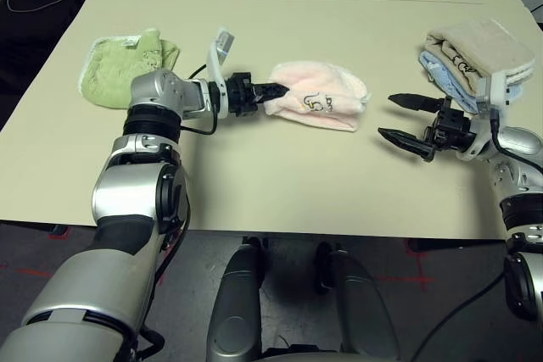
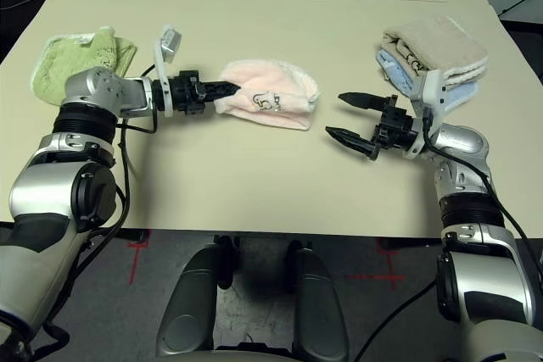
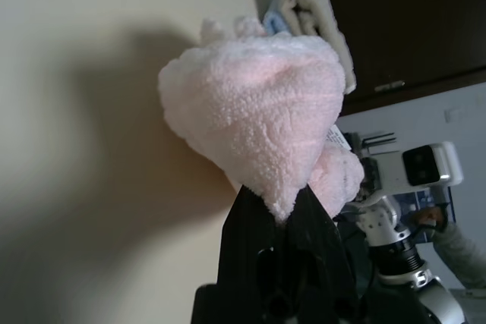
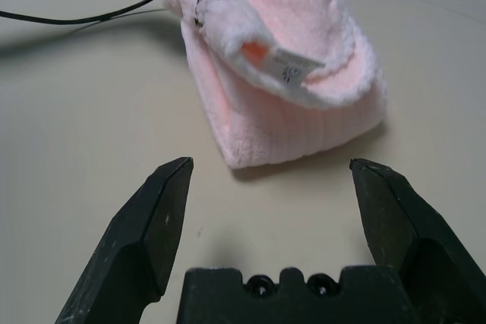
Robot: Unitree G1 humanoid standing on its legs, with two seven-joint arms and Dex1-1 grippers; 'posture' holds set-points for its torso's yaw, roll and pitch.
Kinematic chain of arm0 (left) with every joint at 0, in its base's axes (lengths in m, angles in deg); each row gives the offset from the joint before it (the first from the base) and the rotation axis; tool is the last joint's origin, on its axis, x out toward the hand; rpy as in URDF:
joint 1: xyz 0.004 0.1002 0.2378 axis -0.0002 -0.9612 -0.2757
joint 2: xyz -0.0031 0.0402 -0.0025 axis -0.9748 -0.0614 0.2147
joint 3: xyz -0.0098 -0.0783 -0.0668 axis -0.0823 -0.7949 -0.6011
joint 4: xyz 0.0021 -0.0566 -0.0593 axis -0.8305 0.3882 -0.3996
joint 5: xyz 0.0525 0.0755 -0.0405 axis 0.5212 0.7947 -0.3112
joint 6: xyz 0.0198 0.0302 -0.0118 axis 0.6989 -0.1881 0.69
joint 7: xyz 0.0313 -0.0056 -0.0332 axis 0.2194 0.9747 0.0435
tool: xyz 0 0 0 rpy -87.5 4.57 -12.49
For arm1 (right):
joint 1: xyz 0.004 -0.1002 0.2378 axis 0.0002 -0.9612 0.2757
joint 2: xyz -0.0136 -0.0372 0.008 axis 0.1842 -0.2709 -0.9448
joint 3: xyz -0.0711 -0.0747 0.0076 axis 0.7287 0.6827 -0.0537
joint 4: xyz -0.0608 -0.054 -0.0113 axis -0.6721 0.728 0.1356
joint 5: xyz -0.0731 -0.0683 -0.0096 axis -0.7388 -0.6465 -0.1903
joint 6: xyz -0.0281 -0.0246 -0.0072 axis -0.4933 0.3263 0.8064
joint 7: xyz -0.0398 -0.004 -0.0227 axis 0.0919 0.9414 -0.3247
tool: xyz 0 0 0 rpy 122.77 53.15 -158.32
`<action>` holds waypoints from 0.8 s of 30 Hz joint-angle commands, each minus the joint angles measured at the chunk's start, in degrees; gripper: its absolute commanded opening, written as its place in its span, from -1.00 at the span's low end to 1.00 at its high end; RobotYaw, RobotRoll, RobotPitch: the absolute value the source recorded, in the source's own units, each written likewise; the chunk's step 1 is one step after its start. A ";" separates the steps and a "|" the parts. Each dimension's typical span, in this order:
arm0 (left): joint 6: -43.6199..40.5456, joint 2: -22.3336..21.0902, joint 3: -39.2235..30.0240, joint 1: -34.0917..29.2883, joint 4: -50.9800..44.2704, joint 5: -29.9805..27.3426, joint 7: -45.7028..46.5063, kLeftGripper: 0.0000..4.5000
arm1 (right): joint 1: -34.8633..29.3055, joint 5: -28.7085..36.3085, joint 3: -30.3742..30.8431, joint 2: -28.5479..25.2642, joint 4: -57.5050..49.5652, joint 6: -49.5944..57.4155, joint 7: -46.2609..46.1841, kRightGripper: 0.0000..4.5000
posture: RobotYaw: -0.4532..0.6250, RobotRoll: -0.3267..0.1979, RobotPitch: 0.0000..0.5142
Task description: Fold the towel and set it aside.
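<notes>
Lying bunched and partly folded near the middle of the table [image 1: 280,184], the towel [image 1: 327,95] shows its pink terry side up with a small dark embroidered motif facing the robot. Its left end is pinched by the left gripper [image 1: 273,90], whose black fingers are pressed together on a gathered corner of the cloth; in the left wrist view that corner rises in a pink bulge straight out of the closed fingertips [image 3: 250,210]. The right gripper [image 1: 397,118] hangs just beside the towel's right end, apart from it and pointing toward it, its two fingers [image 4: 152,225] spread wide with nothing between them. A white label [image 4: 292,64] shows on the towel's upper fold. A light green towel [image 1: 123,64] lies at the table's left, and folded beige and blue towels [image 1: 475,52] are stacked at the right.
</notes>
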 commanded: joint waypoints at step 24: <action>35.98 -7.39 -17.89 5.11 3.81 -5.05 24.35 -0.98 | 3.41 -1.53 1.49 0.18 4.98 -2.54 0.95 1.00 | 0.09 0.25 -0.04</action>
